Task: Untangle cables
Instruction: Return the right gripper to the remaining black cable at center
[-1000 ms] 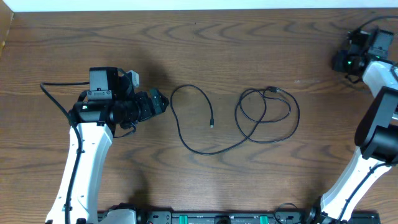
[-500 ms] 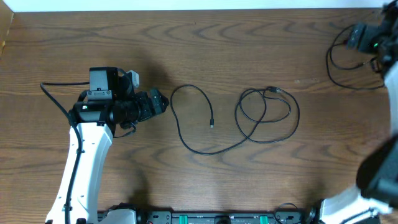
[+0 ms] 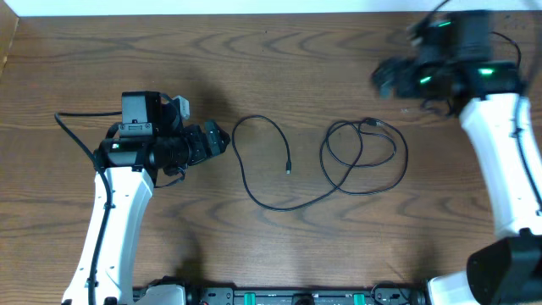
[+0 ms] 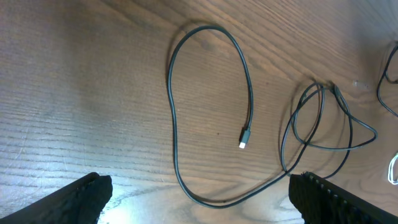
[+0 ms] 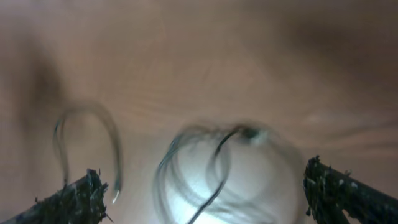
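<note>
A thin black cable (image 3: pixel 246 182) lies mid-table. It makes a big loop on the left that ends in a small plug (image 3: pixel 288 170), then runs right into a coil of overlapping loops (image 3: pixel 364 157). My left gripper (image 3: pixel 222 140) stands open just left of the big loop, empty. In the left wrist view the loop (image 4: pixel 172 124), plug (image 4: pixel 244 138) and coil (image 4: pixel 311 118) lie ahead of the open left gripper (image 4: pixel 208 208). My right gripper (image 3: pixel 385 78) is open behind the coil; its view is blurred and shows the coil (image 5: pixel 205 168) between its wide fingers (image 5: pixel 74 199).
The wooden table (image 3: pixel 296 51) reaches a pale strip along the back edge. At the right edge of the left wrist view a second dark cable (image 4: pixel 384 87) and a bit of white cable (image 4: pixel 393 171) show. The right arm (image 3: pixel 500 144) crosses the back right corner.
The right gripper has opened, and its arm has swung left from the far right edge to behind the coil. A cable loop lay at the back right half a second ago; the arm now covers that spot.
</note>
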Robot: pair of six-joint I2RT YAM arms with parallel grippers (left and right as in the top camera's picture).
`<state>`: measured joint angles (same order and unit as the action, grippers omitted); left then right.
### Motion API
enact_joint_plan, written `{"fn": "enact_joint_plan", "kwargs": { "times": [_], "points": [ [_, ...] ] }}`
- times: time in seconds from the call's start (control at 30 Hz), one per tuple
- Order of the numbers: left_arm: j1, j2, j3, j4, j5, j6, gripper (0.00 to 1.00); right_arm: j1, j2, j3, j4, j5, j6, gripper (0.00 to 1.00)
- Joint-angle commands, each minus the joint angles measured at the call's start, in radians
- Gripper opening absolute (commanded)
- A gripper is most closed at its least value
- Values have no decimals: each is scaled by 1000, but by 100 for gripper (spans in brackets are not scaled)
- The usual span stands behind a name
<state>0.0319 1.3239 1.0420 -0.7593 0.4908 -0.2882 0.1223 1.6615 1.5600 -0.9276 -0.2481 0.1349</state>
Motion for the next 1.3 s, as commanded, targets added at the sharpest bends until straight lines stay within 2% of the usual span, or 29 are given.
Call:
{"fn": "enact_joint_plan", "kwargs": {
  "times": [0.0, 0.1, 0.17, 0.2, 0.3, 0.43, 0.6, 0.73, 0.8, 0.87, 0.93, 0.97, 1.0, 1.03, 1.1, 1.13, 1.27],
  "points": [
    [3, -12, 5, -3, -10, 2, 97, 139, 54, -12, -60, -6, 22, 99],
    [3, -12, 5, -3, -10, 2, 97, 249, 115, -32, -26, 79, 22, 99],
    [3, -12, 5, -3, -10, 2, 97, 308, 178, -45, 35, 171, 23, 80],
    [3, -12, 5, -3, -10, 2, 97, 327, 209, -50, 68, 188, 22, 75],
    [3, -12, 5, -3, -10, 2, 97, 365, 313, -51, 130, 151, 40, 71],
    [3, -12, 5, -3, -10, 2, 97, 406, 404, -51, 141, 16, 44, 55],
    [3, -12, 5, -3, -10, 2, 97, 474, 427, -51, 148, 66, 44, 56],
    [3, -12, 5, -3, -10, 2, 98, 532, 436, -51, 183, 136, 44, 67],
    [3, -12, 5, -3, -10, 2, 97, 555, 456, -51, 204, 217, 63, 69],
    [3, -12, 5, -3, -10, 2, 97, 567, 484, -51, 211, 328, 128, 67],
    [3, -12, 5, -3, -10, 2, 97, 570, 510, -51, 209, 353, 142, 63],
    [3, -12, 5, -3, -10, 2, 97, 570, 521, -51, 205, 348, 142, 57],
    [3, -12, 5, -3, -10, 2, 97, 570, 531, -51, 202, 344, 142, 47],
    [3, -12, 5, -3, -10, 2, 97, 571, 533, -51, 193, 343, 142, 27],
    [3, -12, 5, -3, -10, 2, 97, 573, 534, -51, 187, 343, 142, 6],
    [3, -12, 5, -3, -10, 2, 97, 573, 534, -51, 187, 343, 141, 1],
    [3, -12, 5, -3, -10, 2, 97, 569, 530, -44, 184, 306, 91, 1]
  ]
}}
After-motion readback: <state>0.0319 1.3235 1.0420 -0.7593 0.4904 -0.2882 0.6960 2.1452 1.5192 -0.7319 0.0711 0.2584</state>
